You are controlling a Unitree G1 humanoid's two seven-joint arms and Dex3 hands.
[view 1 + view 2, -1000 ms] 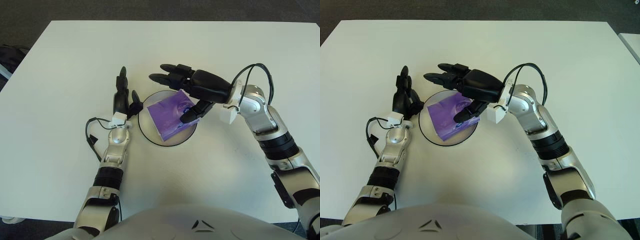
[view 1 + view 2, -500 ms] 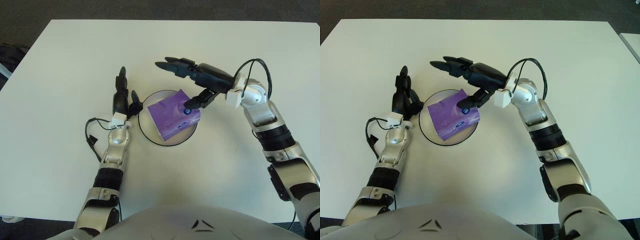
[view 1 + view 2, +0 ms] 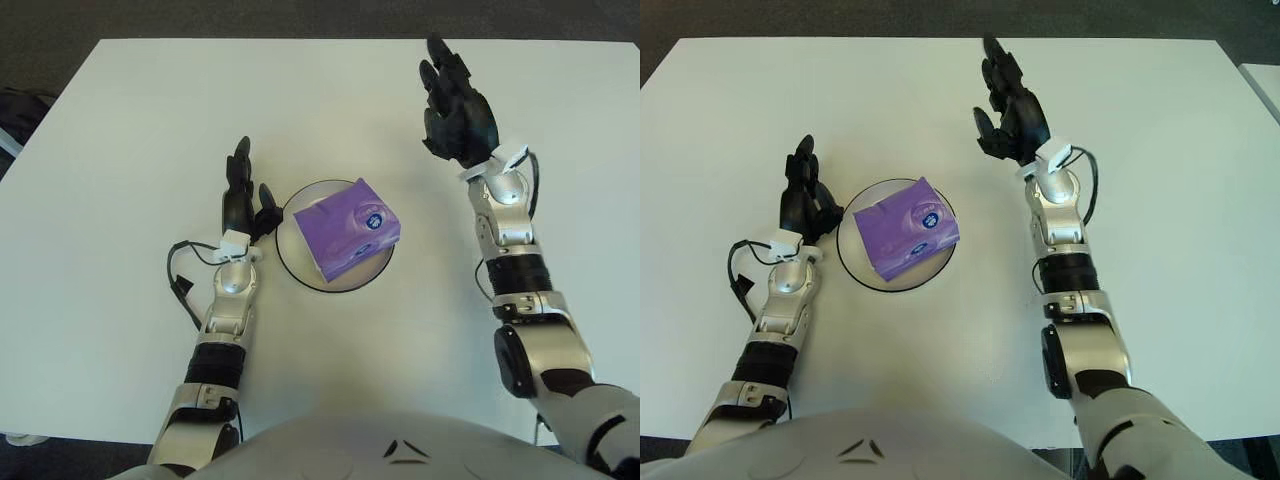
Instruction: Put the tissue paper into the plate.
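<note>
Left hand (image 3: 243, 200): black, slim segmented fingers and a thumb, glossy shell. White block at wrist, thin black cable looping out from it along forearm side. Forearm silver-grey metal, rounded segments, black ribbed band mid-forearm, dark joint collar near elbow.
Right hand (image 3: 455, 110): same black build, broader palm housing. White clip at wrist, black cable curving beside silver forearm; black ribbed band, black-and-silver elbow shell.
Torso: pale grey curved cover at bottom edge, small dark triangular marking.
</note>
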